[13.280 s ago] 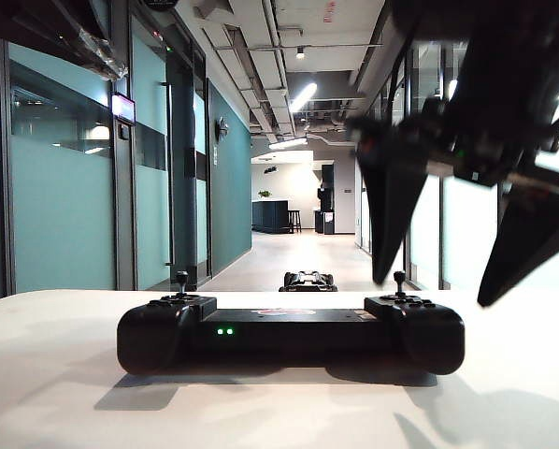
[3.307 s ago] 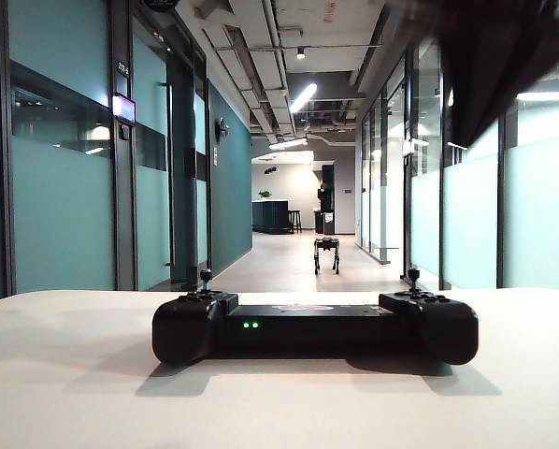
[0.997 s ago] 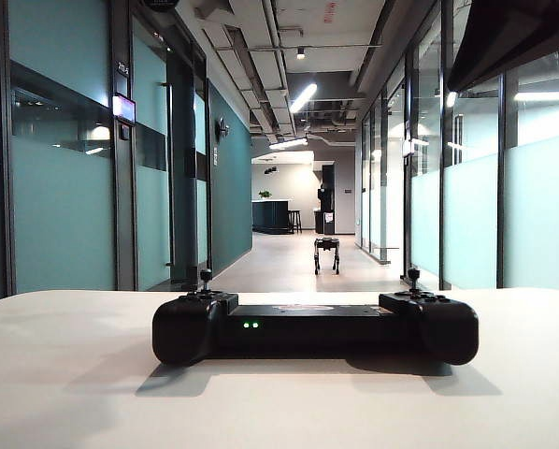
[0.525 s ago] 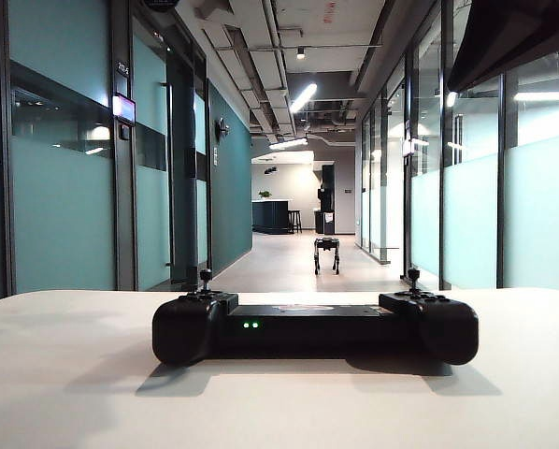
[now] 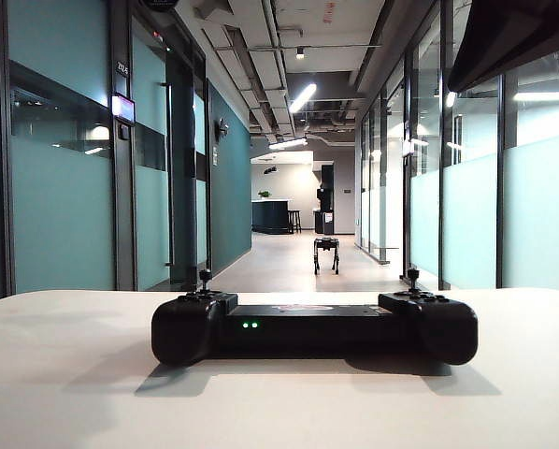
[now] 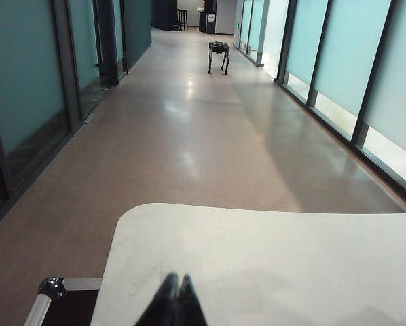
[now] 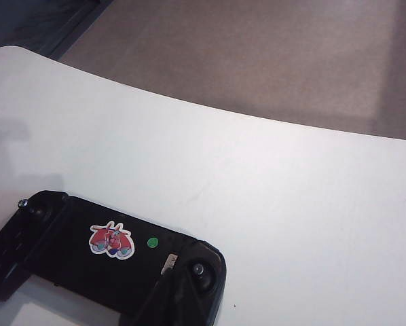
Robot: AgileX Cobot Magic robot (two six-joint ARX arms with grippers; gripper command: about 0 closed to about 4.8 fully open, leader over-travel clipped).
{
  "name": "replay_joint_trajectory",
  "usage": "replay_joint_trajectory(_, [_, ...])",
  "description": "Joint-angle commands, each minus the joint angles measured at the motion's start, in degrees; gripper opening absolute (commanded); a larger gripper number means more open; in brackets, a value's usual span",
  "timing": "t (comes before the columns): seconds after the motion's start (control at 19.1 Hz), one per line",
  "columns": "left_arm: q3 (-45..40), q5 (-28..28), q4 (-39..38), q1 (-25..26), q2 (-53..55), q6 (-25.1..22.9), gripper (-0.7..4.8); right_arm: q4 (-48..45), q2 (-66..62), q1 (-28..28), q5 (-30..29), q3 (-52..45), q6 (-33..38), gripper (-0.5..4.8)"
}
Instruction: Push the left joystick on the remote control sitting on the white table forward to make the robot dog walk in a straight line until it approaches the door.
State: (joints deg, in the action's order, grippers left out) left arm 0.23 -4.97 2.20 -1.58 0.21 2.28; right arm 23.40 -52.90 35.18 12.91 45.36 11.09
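The dog stands far down the corridor at twelve o'clock, near the end; the driving step looks done. The remote rests on the table, stick untouched. Left claw is pinched closed, holding nothing; the right claw reads closed. Next: retreat.

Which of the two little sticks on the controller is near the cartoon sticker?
Neither: the sticker sits mid-body on the remote control, between the left joystick and right joystick.

Black remote control flat on white table — robot dog stands down the corridor.
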Motion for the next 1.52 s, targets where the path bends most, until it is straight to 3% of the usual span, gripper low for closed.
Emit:
replay_joint_trajectory(0.05, [0.17,-0.17,0.87,-0.09,0.02,-0.31,-0.06,-1.27,0.2,0.0,0.07,0.37,0.15,-0.01])
replay_joint_trajectory(0.37, [0.17,3.32,0.85,-1.97,0.02,1.64,-0.06,-1.27,0.2,0.0,0.09,0.37,0.15,-0.01])
replay_joint_trajectory(0.68, [0.17,-0.37,0.94,0.52,0.0,1.62,-0.06,-1.27,0.2,0.0,0.07,0.37,0.15,-0.01])
replay_joint_trajectory(1.31, [0.17,1.18,0.92,-0.74,0.0,1.64,-0.06,-1.27,0.2,0.0,0.09,0.37,0.15,-0.01])
replay_joint_trajectory(1.52, [0.17,1.27,0.92,-0.74,0.02,4.17,-0.06,-1.27,0.2,0.0,0.07,0.37,0.15,-0.01])
